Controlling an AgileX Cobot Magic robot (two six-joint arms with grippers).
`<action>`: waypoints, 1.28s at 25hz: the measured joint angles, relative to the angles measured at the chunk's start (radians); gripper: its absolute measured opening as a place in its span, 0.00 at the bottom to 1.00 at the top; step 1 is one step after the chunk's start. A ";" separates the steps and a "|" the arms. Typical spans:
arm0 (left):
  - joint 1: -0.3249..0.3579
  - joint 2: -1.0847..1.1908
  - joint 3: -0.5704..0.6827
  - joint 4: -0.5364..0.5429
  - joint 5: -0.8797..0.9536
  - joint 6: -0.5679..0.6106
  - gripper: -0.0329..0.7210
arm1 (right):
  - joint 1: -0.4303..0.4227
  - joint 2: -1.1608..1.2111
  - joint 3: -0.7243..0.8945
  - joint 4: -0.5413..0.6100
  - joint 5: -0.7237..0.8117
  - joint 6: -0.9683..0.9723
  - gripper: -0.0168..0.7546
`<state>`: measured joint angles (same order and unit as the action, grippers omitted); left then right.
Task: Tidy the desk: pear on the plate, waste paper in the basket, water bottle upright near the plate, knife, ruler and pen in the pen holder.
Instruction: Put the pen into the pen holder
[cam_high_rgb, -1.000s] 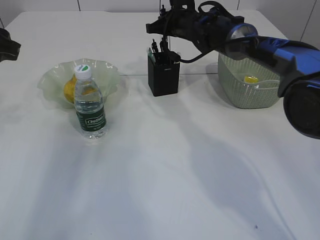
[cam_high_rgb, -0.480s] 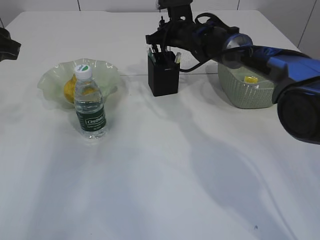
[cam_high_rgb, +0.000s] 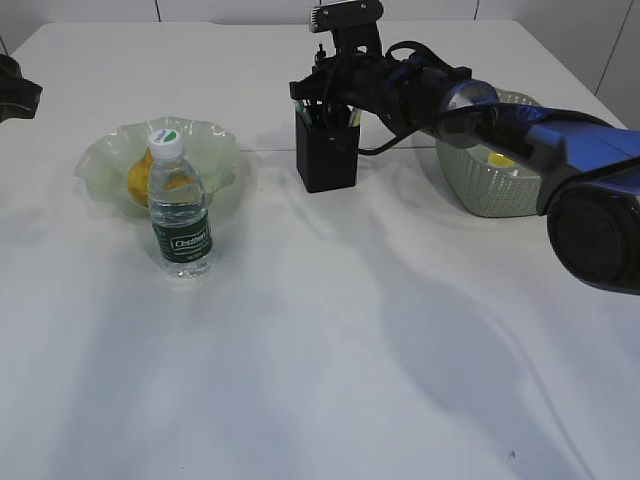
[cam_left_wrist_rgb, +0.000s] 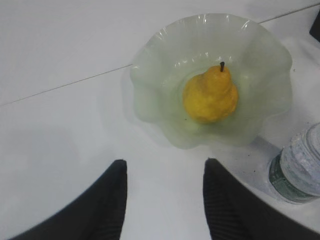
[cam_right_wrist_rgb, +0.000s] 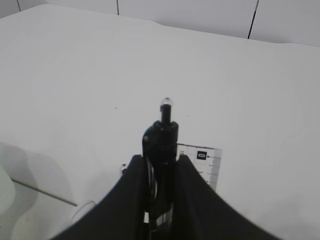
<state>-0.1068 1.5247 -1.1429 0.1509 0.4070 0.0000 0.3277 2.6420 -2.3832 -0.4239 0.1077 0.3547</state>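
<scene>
- Right gripper (cam_right_wrist_rgb: 159, 172) is clamped on a slim black pen (cam_right_wrist_rgb: 163, 142), sitting right above the matte black square pen holder (cam_high_rgb: 327, 150).
- Pen's long axis looks roughly vertical, clear tip away from the gripper, so the cup is straight below.
- Left gripper (cam_left_wrist_rgb: 165, 200) is parted, holding nothing, near the pale green ruffled glass plate (cam_left_wrist_rgb: 260, 65).

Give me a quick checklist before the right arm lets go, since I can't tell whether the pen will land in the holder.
1. Right gripper clamped on the pen: ok.
2. Gripper above the pen holder: ok.
3. Pen tip inside the holder: cannot tell, hidden.
4. Ruler standing behind the pen: ok.
5. Pear on the plate: ok.
6. Water bottle upright by the plate: ok.
</scene>
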 joint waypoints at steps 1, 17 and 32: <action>0.000 0.000 0.000 0.000 0.000 0.000 0.51 | 0.000 0.000 0.000 0.000 0.000 0.000 0.16; 0.000 0.000 0.000 0.000 -0.002 0.000 0.51 | 0.000 0.000 0.000 -0.024 -0.003 0.000 0.16; 0.000 0.000 0.000 0.000 -0.002 0.000 0.51 | 0.000 0.000 0.000 -0.024 -0.005 0.025 0.25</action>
<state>-0.1068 1.5247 -1.1429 0.1509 0.4052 0.0000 0.3277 2.6420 -2.3832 -0.4484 0.1031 0.3794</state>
